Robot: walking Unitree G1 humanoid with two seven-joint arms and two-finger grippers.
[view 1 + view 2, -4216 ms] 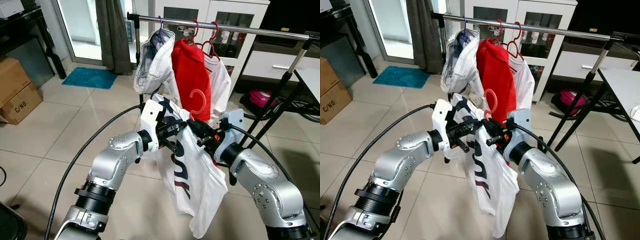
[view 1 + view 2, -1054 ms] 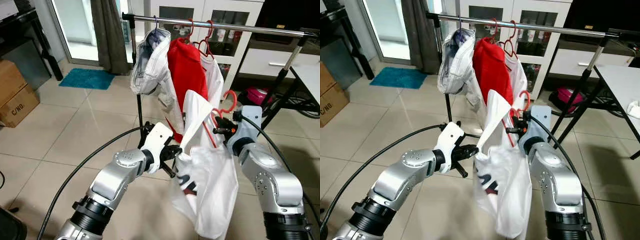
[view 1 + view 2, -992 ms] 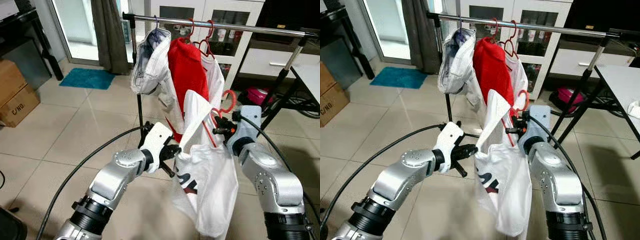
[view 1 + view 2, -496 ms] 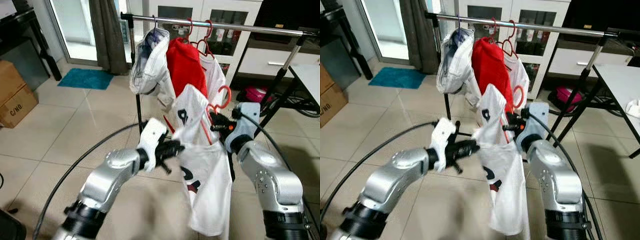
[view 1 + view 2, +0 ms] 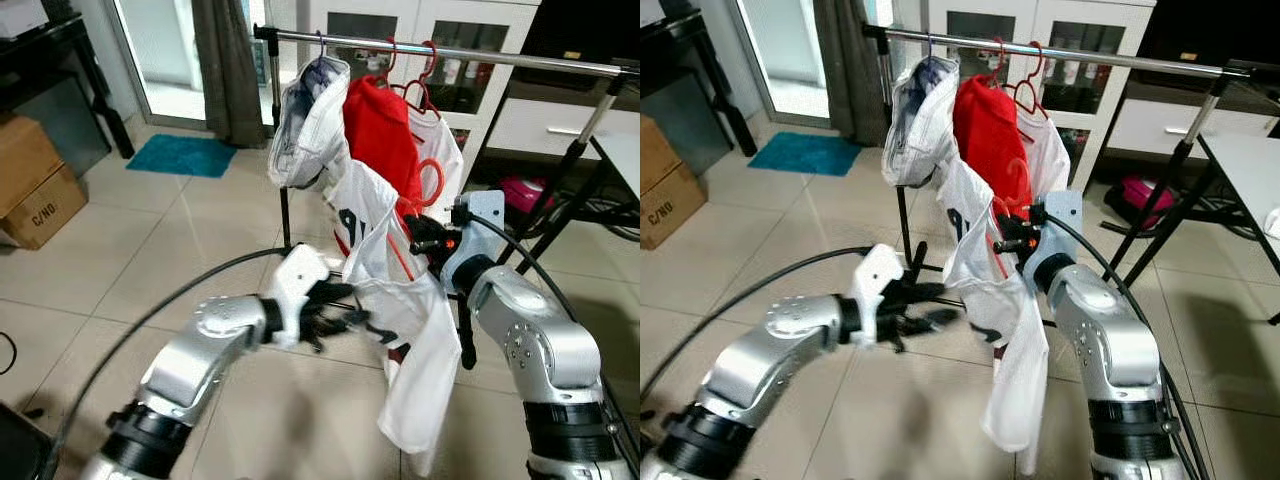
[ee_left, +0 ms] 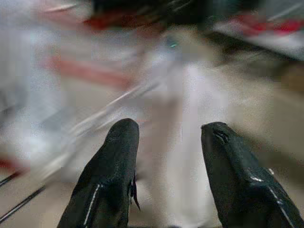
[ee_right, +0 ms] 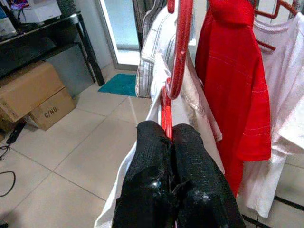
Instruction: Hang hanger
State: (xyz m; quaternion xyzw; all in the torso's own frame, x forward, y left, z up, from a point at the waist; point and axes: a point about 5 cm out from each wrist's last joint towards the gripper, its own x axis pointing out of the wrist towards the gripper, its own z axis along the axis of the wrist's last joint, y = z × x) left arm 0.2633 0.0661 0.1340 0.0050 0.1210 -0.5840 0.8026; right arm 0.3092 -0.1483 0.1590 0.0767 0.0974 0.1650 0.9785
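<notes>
1. Your red hanger [image 5: 428, 190], with a white printed T-shirt [image 5: 400, 300] draped on it, sits in the air below the clothes rail [image 5: 450, 52], at about 6 o'clock from the garments already hung there. Its hook has not reached the bar, so the hanging itself is not yet done.
2. Your right gripper [image 7: 170, 137] is clenched on the hanger's neck just under the hook; the wrist view shows both fingers pressed together around the red plastic.
3. Your left gripper [image 6: 166, 137] has its fingers spread with nothing between them, near the shirt's lower front at about 9 o'clock from it. That picture is too blurred to say whether it touches the cloth.
4. Judging from this, what is left is to lift the hook over the rail, seat it, and let go.
5. The head views give you the free stretch of rail at 3 o'clock of the red shirt [image 5: 380, 140] and the white T-shirt [image 5: 440, 150]; the denim jacket [image 5: 308, 125] hangs at 9 o'clock. The right wrist view adds the grip itself.
</notes>
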